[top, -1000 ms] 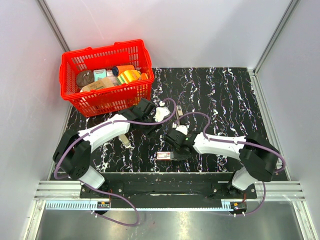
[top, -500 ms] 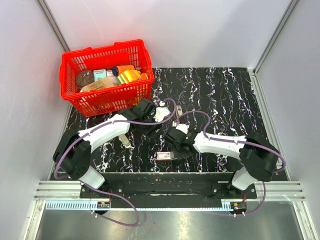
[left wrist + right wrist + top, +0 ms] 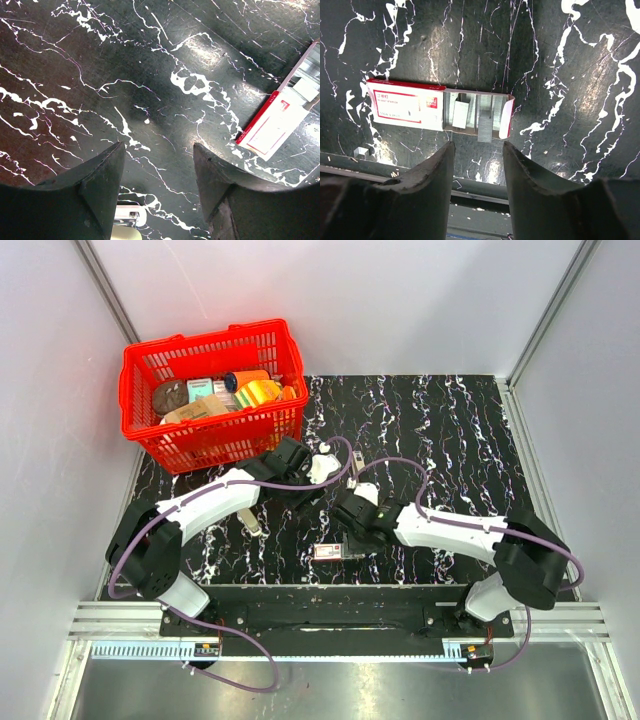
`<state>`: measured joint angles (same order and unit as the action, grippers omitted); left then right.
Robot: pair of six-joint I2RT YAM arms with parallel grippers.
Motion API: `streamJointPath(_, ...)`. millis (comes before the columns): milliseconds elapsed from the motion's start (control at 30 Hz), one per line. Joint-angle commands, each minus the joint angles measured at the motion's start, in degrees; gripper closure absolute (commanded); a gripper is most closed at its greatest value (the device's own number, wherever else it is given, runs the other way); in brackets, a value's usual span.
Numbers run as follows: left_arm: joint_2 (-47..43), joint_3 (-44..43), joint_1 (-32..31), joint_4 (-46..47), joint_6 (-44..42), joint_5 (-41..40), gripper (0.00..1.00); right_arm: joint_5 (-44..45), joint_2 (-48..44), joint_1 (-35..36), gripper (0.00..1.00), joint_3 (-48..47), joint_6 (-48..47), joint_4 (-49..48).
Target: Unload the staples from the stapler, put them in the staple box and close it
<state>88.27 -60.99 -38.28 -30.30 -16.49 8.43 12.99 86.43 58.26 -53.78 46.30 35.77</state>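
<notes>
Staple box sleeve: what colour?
White with a red edge and red print; the staple box shows best in the right wrist view.

Overhead, two wrist close-ups; box [image 3: 405, 105] shared

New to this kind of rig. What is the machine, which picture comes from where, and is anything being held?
This is a robot with two arms bolted at the table's near edge. The overhead view looks down on both, the left arm and the right arm. The other two pictures come from a camera on each wrist, looking past that arm's own two fingers.

On the black marbled table are a red basket of odds and ends, a slim beige stapler, and a white-and-red staple box, slid open with staple strips showing.

The right fingers hover apart above that box. The left fingers stand apart over bare table. Neither holds anything.
</notes>
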Motion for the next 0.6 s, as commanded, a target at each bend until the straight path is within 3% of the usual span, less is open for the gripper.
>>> streamJointPath(0,-0.29,-1.06,0.23,1.13,0.14,1.51,0.39,1.77,1.45,-0.52,0.5,-2.47,-0.43,0.7)
streamJointPath(267,-0.82,-0.71,0.23,1.04,0.06,1.33,0.39,1.6,4.97,-0.52,0.52,-4.4,-1.22,2.02)
streamJointPath(567,-0.91,-0.53,0.31,1.04,-0.3,0.8,0.39,1.42,7.17,-0.52,0.61,-5.55,-1.92,2.02)
